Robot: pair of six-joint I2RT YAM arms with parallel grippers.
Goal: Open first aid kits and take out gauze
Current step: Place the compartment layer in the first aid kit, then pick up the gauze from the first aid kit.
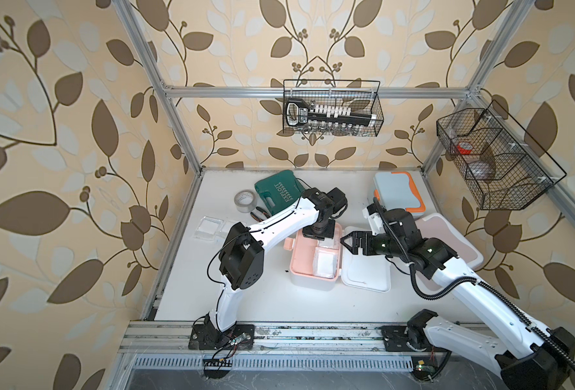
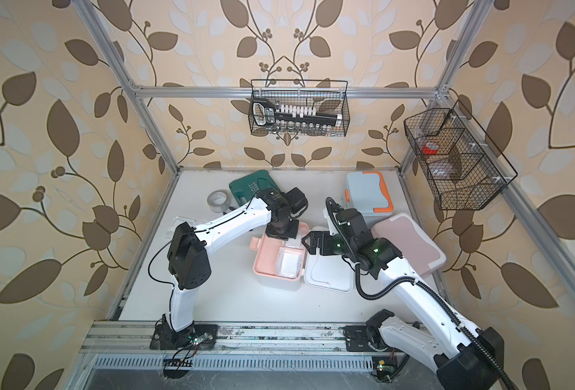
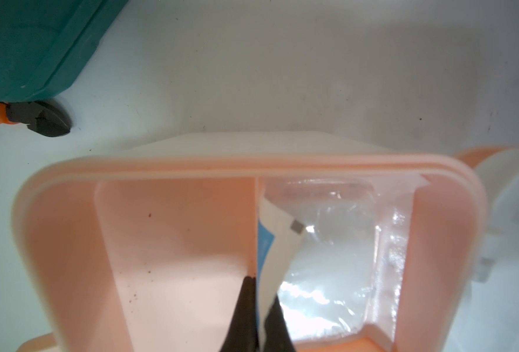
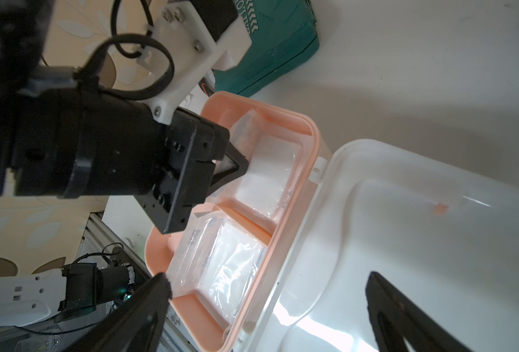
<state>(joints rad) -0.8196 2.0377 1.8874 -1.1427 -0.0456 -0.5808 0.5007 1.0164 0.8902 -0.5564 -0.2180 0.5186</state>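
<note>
Gauze packet (image 3: 328,259), light, limp and likely slippery, lies in a compartment of the open peach-rimmed kit (image 3: 176,170), its edge flap, the surest hold, pinched by the left fingers (image 3: 247,317), while the right fingers (image 4: 142,311) hang spread above the lid (image 4: 404,213).

Wallpaper (image 1: 60,135) was beige with brown leaves, open kit (image 1: 313,286) white with peach interior, second kit (image 1: 397,192) light blue with orange trim, third kit (image 1: 455,236) dusty pink, case (image 1: 276,194) green with white lettering, gauze (image 1: 324,265) clear with white pad
</note>
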